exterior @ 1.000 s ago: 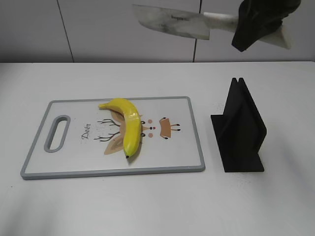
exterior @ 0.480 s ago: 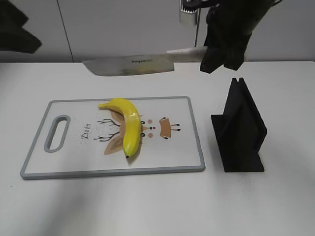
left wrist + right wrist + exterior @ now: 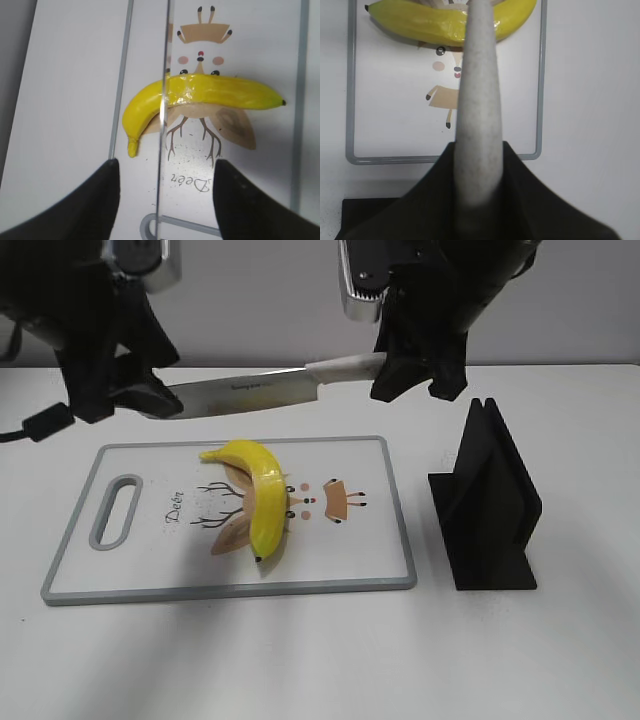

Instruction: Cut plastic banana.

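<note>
A yellow plastic banana (image 3: 262, 502) lies on a white cutting board with a grey rim (image 3: 230, 589). My right gripper (image 3: 405, 365) is shut on the pale handle of a steel knife (image 3: 245, 393) and holds the blade level above the banana. My left gripper (image 3: 150, 395) is open, with its jaws on either side of the blade tip. In the left wrist view the blade edge (image 3: 162, 125) runs between the open jaws (image 3: 166, 162) and crosses the banana (image 3: 200, 92). In the right wrist view the handle (image 3: 477, 100) sits in the shut jaws (image 3: 478, 147) above the banana (image 3: 420, 22).
A black knife stand (image 3: 490, 500) stands on the white table to the right of the board. The board has a handle slot (image 3: 117, 510) at its left end.
The right arm has brought the knife down and to the left, from high above to lower, but still well over the banana. The left arm has come in from the left, and its jaws now flank the blade tip.
</note>
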You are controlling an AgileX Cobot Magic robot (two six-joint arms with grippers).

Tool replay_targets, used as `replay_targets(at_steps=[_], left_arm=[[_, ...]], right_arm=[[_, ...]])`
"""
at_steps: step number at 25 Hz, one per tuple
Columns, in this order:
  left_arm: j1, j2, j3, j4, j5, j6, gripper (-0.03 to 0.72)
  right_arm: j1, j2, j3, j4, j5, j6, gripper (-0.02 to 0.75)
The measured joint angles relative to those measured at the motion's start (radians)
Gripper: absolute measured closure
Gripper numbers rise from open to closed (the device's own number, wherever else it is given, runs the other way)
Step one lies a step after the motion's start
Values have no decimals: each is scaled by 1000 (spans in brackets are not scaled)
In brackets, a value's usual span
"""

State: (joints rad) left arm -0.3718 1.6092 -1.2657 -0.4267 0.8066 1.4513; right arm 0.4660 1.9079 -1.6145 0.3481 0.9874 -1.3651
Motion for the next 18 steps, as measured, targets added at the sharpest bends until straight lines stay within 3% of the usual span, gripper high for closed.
replay_targets(at_steps=[7, 18], left_arm=[[0, 85, -1, 21, -92, 15, 163], [0, 94, -1, 17, -73, 19, 586]], right_arm=[[0, 0, 0, 8, -3, -13, 570], [0, 43, 0, 63, -15, -15, 570]])
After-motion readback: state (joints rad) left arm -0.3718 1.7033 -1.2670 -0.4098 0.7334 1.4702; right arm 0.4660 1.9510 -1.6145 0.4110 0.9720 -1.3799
